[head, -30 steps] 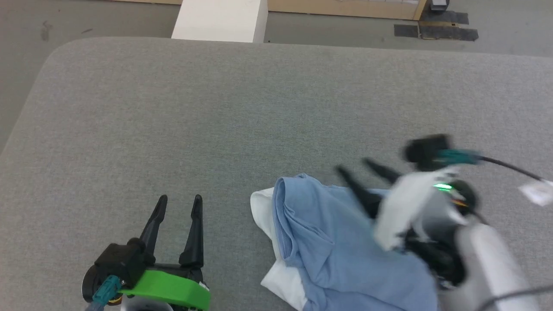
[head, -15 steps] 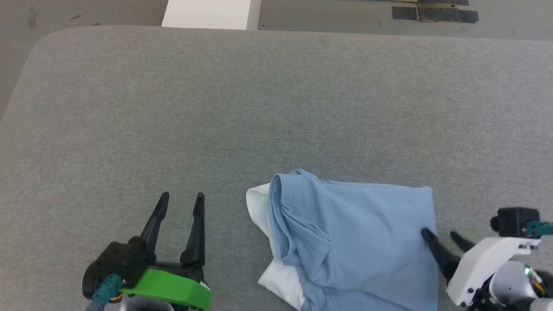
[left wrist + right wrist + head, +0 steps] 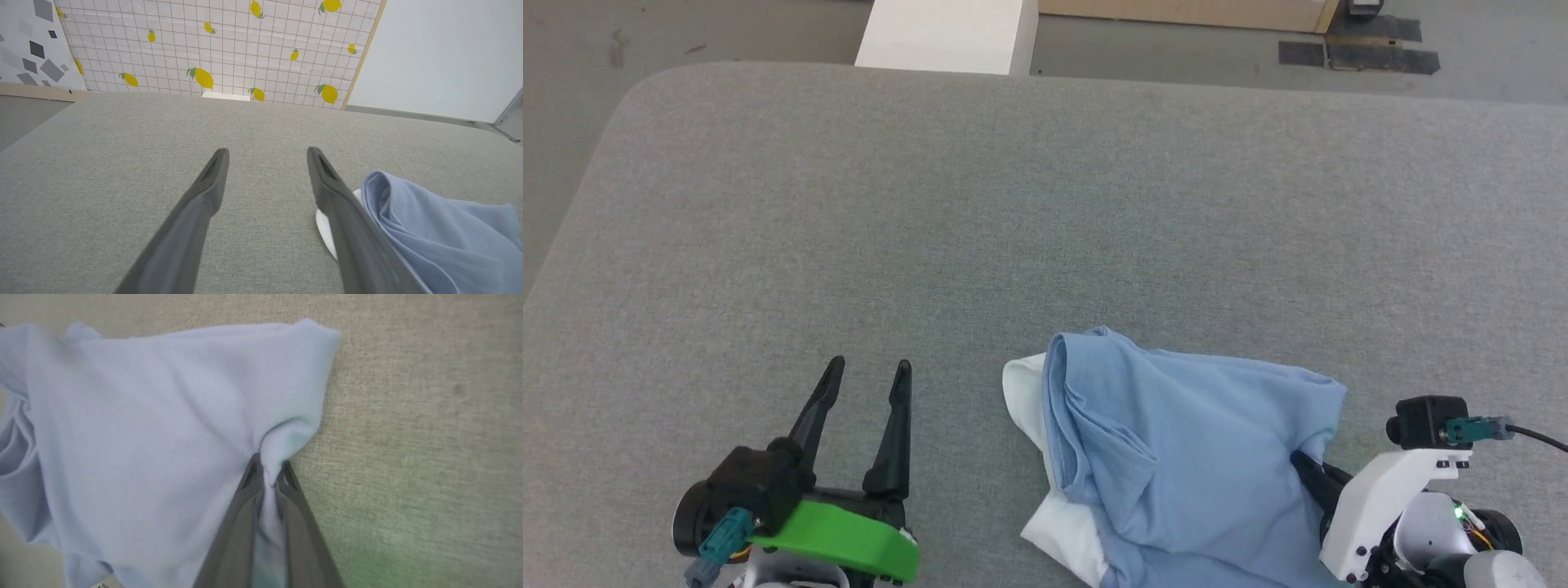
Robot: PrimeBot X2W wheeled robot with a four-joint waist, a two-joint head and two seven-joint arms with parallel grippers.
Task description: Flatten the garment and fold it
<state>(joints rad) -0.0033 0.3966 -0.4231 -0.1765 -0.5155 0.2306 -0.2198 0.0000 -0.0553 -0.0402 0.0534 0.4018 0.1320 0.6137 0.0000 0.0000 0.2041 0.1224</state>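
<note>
Table (image 3: 1013, 204) first: big grey padded top, mostly bare, so there's room to spread things out. Then the shirt (image 3: 1192, 457), bunched at the near edge toward the right, blue layers doubled over with white bits (image 3: 1023, 400) poking out on its left (so nowhere near flat yet). The left gripper (image 3: 870, 367) sits left of the shirt, apart from it, fingers spread and empty, probably waiting for a corner to grab. The right gripper (image 3: 267, 469) is clamped on a small pinch of the shirt's right edge, cloth puckered between its fingers. My guess: to drag it out flat.
</note>
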